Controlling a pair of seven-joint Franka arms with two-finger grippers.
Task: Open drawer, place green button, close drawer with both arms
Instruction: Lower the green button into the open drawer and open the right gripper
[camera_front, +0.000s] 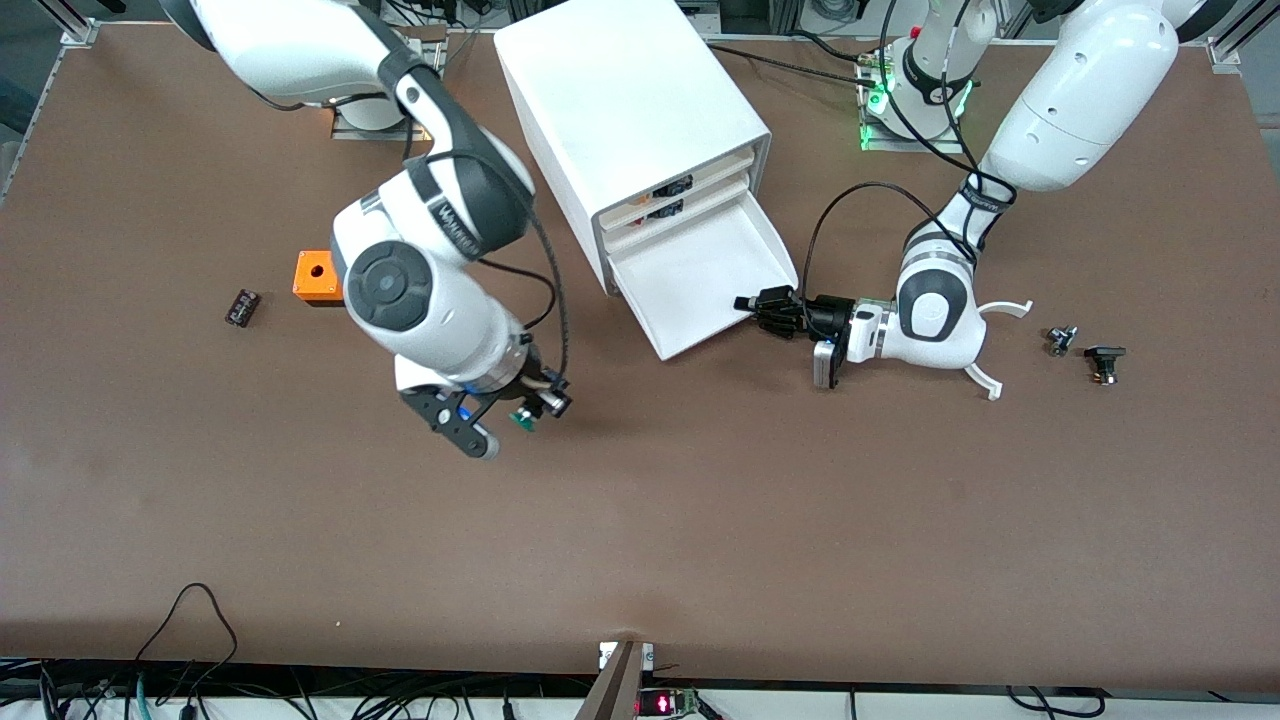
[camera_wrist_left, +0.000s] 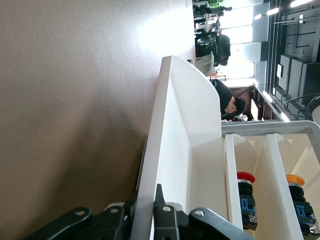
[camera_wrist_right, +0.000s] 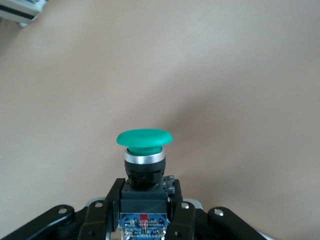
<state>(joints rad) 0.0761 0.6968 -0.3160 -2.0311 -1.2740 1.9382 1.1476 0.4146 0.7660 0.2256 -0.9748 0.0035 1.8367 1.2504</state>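
The white cabinet (camera_front: 630, 110) has its lowest drawer (camera_front: 700, 275) pulled open and bare inside. My left gripper (camera_front: 758, 305) is shut on the drawer's front wall, one finger on each face. My right gripper (camera_front: 535, 405) is shut on the button (camera_front: 524, 418), held over bare table nearer the front camera than the cabinet. In the right wrist view the button's green cap (camera_wrist_right: 144, 138) stands above its black body, clamped between the fingers (camera_wrist_right: 102, 210).
An orange box with a hole (camera_front: 316, 276) and a flat black chip (camera_front: 242, 306) lie toward the right arm's end. Two small dark parts (camera_front: 1104, 360) lie toward the left arm's end. Upper drawers hold red and yellow buttons (camera_wrist_left: 246, 192).
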